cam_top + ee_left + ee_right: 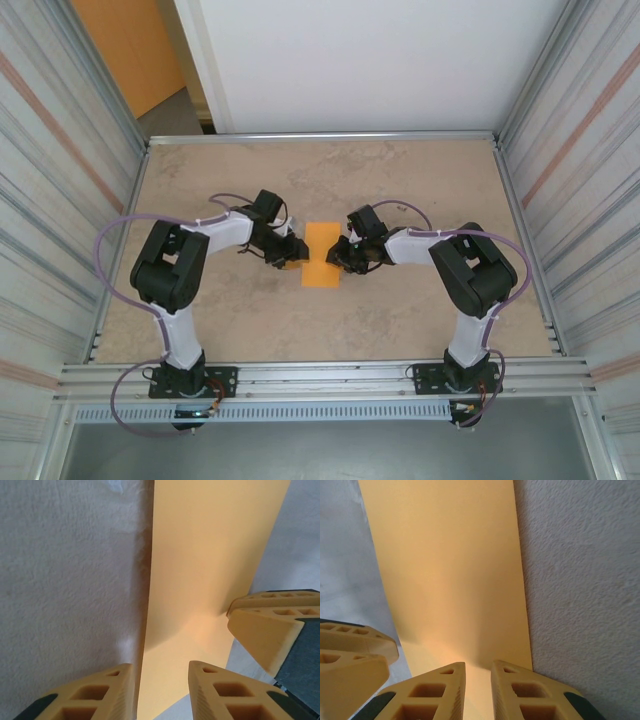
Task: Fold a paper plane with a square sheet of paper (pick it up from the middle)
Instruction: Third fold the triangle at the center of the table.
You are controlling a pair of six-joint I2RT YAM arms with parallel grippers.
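Observation:
The square sheet of paper (321, 255), bright orange and folded into a narrow upright rectangle, lies at the table's middle. My left gripper (293, 262) is at its lower left edge and my right gripper (337, 258) at its right edge, facing each other. In the left wrist view the paper (210, 570) runs between the tips of my left gripper (161, 666), whose jaws stand well apart; the right arm's fingers (265, 625) press in from the right. In the right wrist view my right gripper (478, 664) stands over the paper (450, 570) with a narrow gap.
The beige table (400, 180) is fenced by striped walls at left and right and a white panel behind. An orange wall panel (125, 50) stands at the back left. An aluminium rail (330, 375) carrying both arm bases runs along the near edge.

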